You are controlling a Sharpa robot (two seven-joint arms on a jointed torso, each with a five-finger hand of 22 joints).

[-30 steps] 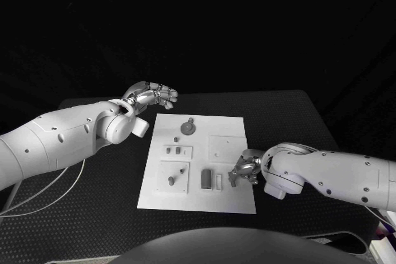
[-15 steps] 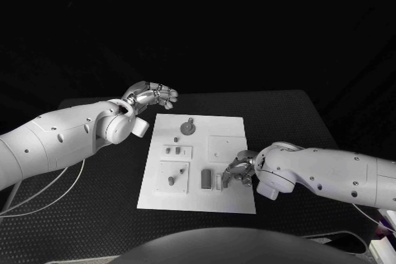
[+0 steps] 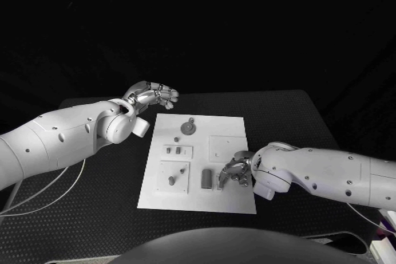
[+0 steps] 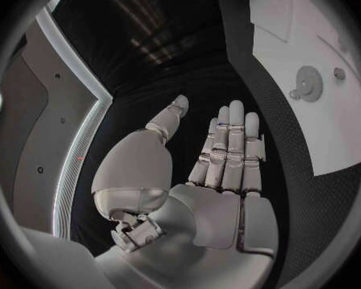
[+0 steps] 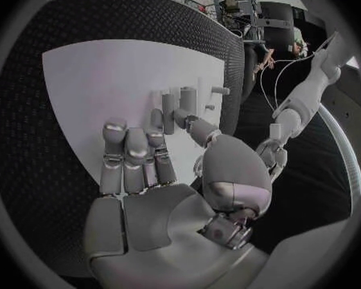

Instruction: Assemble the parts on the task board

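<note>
The white task board (image 3: 231,126) lies mid-table. On it stand a round grey disc part (image 3: 189,126), small pegs (image 3: 175,151) and a darker grey block (image 3: 206,178) in its near half. My right hand (image 3: 233,172) hovers low over the board's near right side, just right of the block, fingers pointing down and holding a slim grey piece between thumb and finger. In the right wrist view that right hand (image 5: 148,167) lies spread over the board (image 5: 92,83), its thumb against the slim grey piece (image 5: 180,101). My left hand (image 3: 153,95) is raised beyond the board's far left corner, empty, with straight fingers (image 4: 228,154).
The board rests on a black textured mat (image 3: 280,115) with bare room on both sides. White cables (image 3: 50,189) trail along the table at the left. The left wrist view shows the disc part (image 4: 309,83) on the board's corner (image 4: 341,128).
My right hand has slid leftward over the board, closer to the dark grey block. The left arm and hand have stayed where they were.
</note>
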